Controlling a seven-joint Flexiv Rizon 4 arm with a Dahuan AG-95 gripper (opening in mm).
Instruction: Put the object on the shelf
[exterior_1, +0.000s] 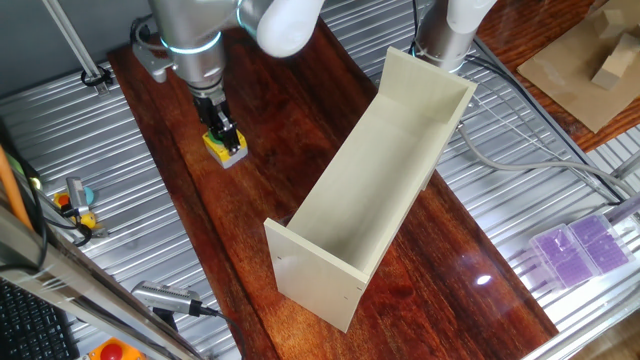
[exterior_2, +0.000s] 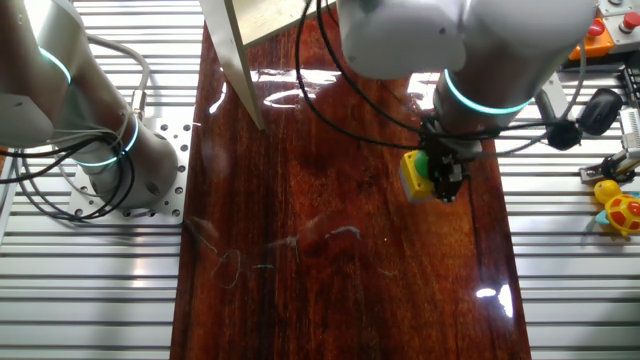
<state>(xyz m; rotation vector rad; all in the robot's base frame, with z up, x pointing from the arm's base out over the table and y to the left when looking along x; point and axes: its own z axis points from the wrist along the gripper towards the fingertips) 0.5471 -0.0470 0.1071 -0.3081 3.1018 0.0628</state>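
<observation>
Cream shelf (exterior_1: 375, 180) nearest in one fixed view: long open trough lying diagonally on the dark wood tabletop (exterior_1: 260, 170), closed end panel toward camera, inside bare. In the other fixed view only its corner (exterior_2: 245, 40) shows at the top edge. Well apart from the shelf, near the table's far-left side, hangs the yellow button box (exterior_1: 226, 148), green button visible in the other fixed view (exterior_2: 418, 172). It is held above the wood. Gripper (exterior_1: 221, 134) comes straight down onto it, black fingers (exterior_2: 447, 178) narrow and pressed at the box's sides; jaws closed on the box. Arm's silver wrist with a cyan ring (exterior_2: 487, 100) directly above. Off-table: yellow toy (exterior_2: 622, 212) on the metal slats, purple cases (exterior_1: 580, 245), red-topped button (exterior_1: 112, 350).
</observation>
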